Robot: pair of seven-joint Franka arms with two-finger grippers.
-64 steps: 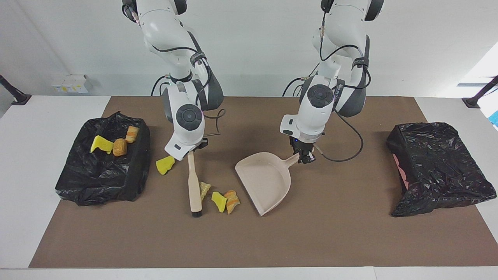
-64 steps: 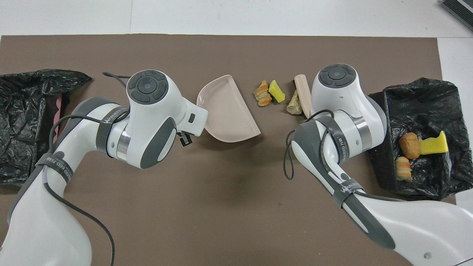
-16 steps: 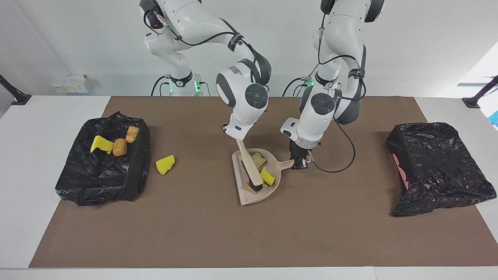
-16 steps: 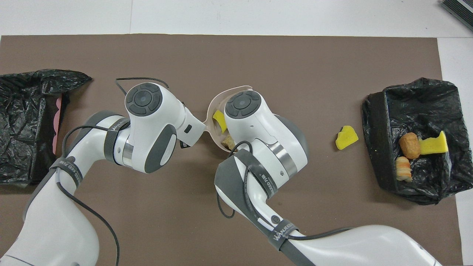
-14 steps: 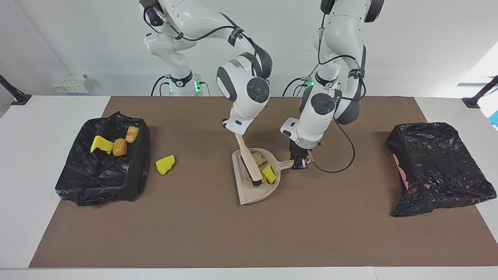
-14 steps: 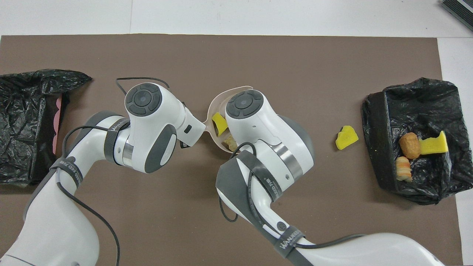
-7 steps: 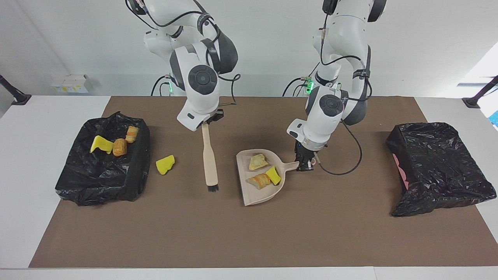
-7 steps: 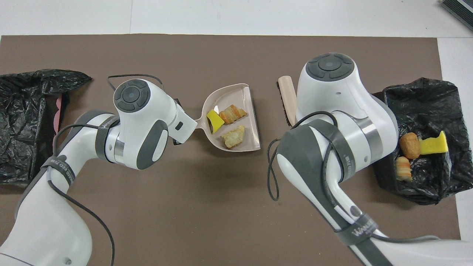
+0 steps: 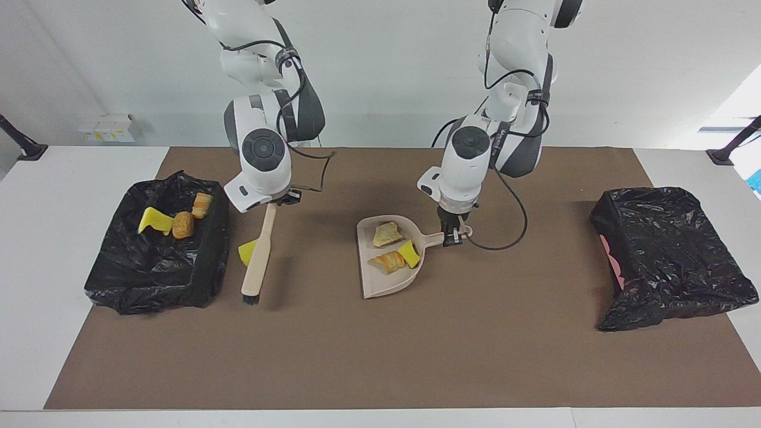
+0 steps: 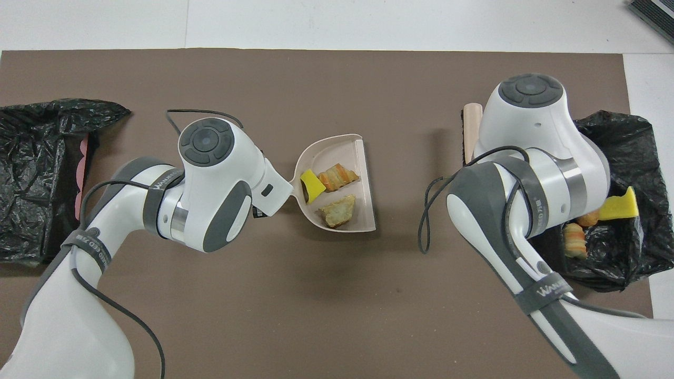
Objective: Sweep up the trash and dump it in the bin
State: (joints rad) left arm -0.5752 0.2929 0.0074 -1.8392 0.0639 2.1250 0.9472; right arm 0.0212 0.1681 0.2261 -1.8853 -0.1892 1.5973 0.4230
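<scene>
While the left gripper [image 9: 453, 236] clamps the dustpan [image 9: 383, 285] handle, three scraps [image 9: 389, 249] lie loose inside; they look light and soft, likely to slide if tipped. Beside the bin [image 9: 119, 279], the right gripper [image 9: 278, 201] is closed on the brush [image 9: 257, 261], over one stray yellow scrap [image 9: 244, 251].

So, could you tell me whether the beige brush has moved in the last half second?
Yes. The beige brush, held by the right gripper, moved toward the black-lined bin, away from the beige plastic dustpan.

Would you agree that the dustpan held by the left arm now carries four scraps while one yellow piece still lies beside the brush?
Not quite: the dustpan carries three scraps, not four, as the overhead view shows: a yellow piece and two tan ones. The rest holds: the left gripper holds its handle, and one yellow scrap lies beside the brush.
</scene>
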